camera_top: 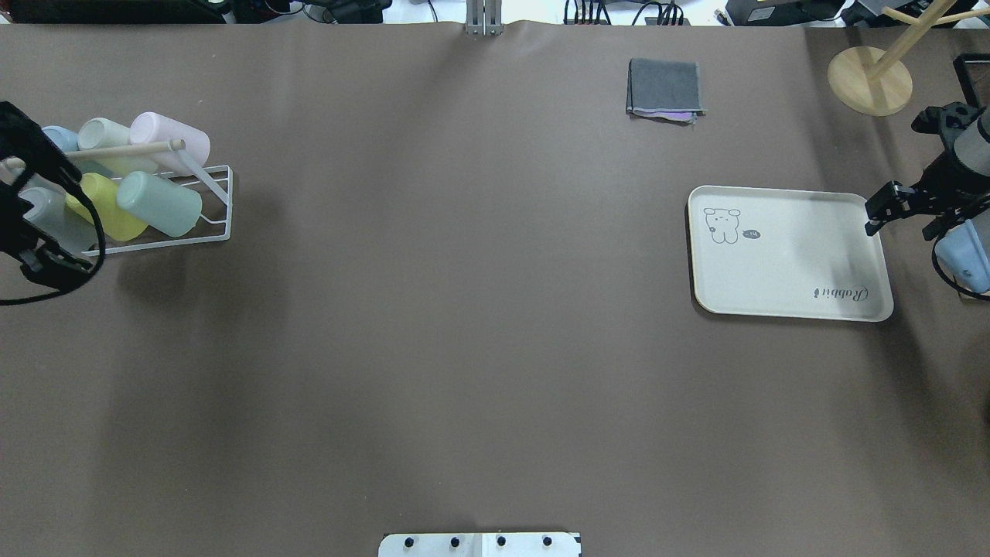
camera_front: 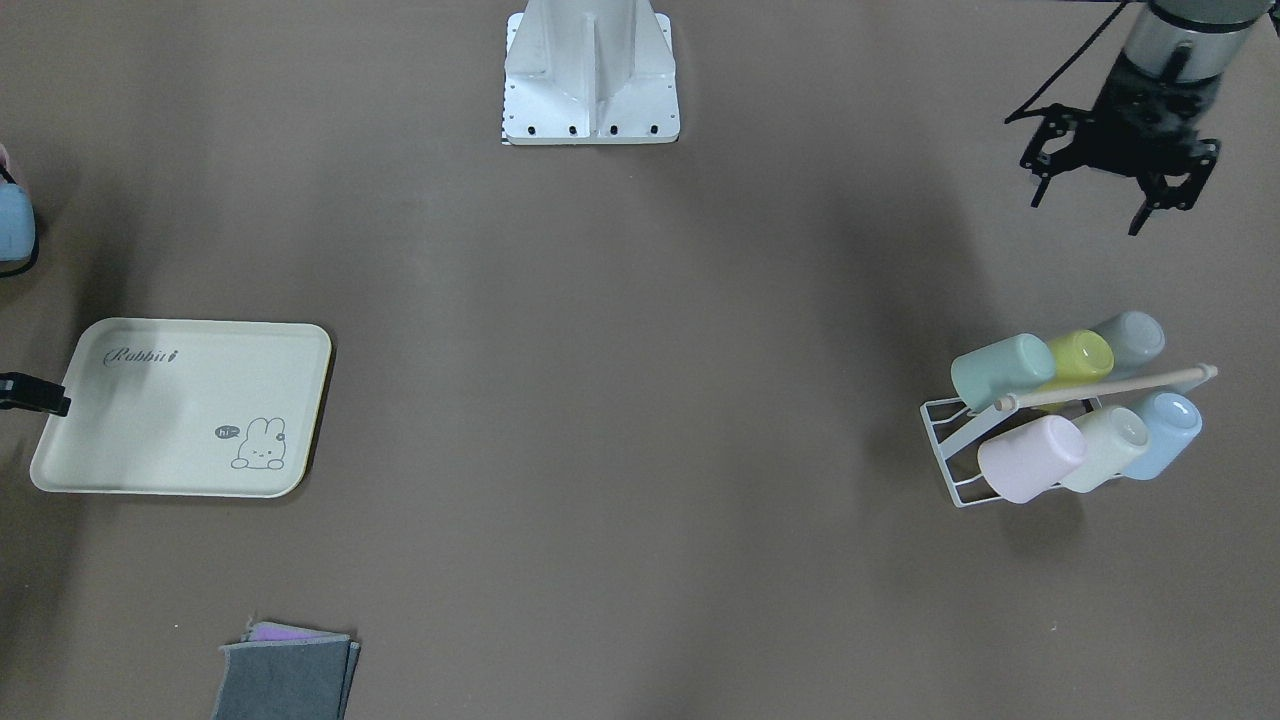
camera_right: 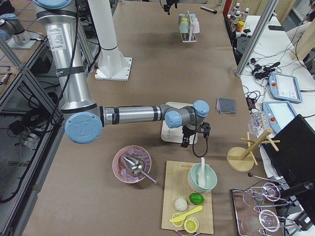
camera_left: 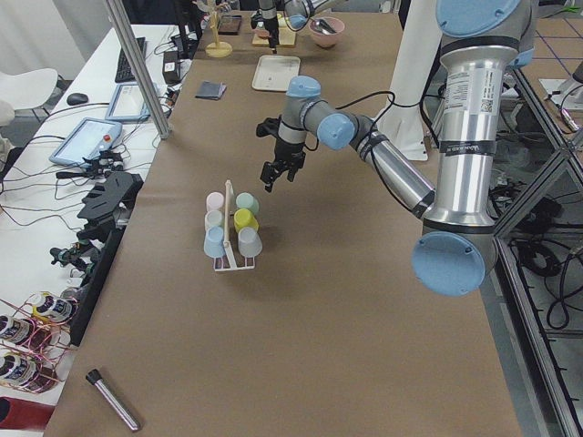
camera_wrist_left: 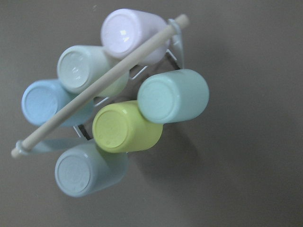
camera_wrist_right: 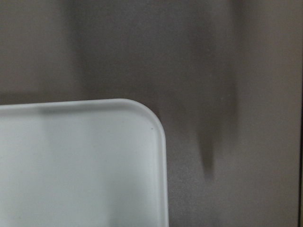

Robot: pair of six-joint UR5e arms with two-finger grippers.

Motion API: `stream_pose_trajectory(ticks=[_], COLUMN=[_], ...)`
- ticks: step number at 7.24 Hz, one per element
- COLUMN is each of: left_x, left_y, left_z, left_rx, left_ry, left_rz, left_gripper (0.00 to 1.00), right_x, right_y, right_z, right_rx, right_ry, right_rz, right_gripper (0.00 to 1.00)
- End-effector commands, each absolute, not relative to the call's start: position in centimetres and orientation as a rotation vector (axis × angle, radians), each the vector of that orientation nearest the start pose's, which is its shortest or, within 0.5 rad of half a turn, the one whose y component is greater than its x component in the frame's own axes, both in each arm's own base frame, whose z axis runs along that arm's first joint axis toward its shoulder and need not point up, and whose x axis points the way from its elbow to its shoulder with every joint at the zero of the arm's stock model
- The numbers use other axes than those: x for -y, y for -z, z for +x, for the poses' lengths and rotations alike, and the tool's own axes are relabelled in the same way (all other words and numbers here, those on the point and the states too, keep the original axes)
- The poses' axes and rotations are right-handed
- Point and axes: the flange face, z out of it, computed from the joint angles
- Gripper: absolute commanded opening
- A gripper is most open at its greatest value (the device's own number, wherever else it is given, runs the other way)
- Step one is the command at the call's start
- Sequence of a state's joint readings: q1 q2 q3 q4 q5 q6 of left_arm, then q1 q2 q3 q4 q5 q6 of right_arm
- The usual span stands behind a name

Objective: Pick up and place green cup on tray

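Note:
The green cup point(camera_front: 1003, 370) stands upside down in a white wire rack point(camera_front: 945, 440) with several other pastel cups, at the end of its row next to a yellow-green cup point(camera_front: 1082, 356). It also shows in the overhead view point(camera_top: 158, 203) and the left wrist view point(camera_wrist_left: 173, 96). My left gripper point(camera_front: 1090, 212) is open and empty, above the table on the robot's side of the rack. The cream tray point(camera_front: 180, 420) lies empty across the table; it also shows in the overhead view point(camera_top: 789, 255). My right gripper point(camera_top: 901, 224) hangs open and empty over the tray's outer edge.
A folded grey cloth point(camera_top: 665, 87) lies on the far side of the table from the robot. A wooden stand point(camera_top: 870, 77) is beyond the tray. The robot's base plate point(camera_front: 590, 75) sits at mid-table. A wooden rod point(camera_wrist_left: 99, 85) runs across the rack's top.

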State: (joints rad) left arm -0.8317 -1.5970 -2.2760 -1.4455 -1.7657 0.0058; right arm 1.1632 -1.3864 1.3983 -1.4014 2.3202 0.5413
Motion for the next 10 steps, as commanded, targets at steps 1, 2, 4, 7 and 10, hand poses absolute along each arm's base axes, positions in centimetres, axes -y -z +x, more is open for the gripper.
stream_pose_trajectory(ticks=[1,2,4,7,10], left_x=[38.1,36.6,34.1,34.1,31.0], left_y=[-34.4,-34.7,-37.0,-39.3,-42.7], left_z=[26.1,28.6,32.8,35.4,38.1], left_rx=[-0.069,0.109,0.504,1.010,1.129], left_ry=[-1.156,-1.282,-1.465,-1.600,-1.639], left_rz=[0.663,0.693,0.629,0.582,0.565], left_gripper=[0.98,0.98,0.98,0.98,0.98], right_x=[55.5,55.4,55.3,55.1,54.8], right_y=[-65.1,-65.3,-65.2,-65.0,-65.1], right_z=[-17.3,-17.9,-18.3,-19.1,-19.9], right_rx=[0.727,0.723,0.723,0.722,0.718], right_ry=[-0.070,-0.060,-0.053,-0.049,-0.035], right_rz=[-0.227,-0.234,-0.235,-0.241,-0.247], right_gripper=[0.86,0.81,0.66,0.54,0.46])
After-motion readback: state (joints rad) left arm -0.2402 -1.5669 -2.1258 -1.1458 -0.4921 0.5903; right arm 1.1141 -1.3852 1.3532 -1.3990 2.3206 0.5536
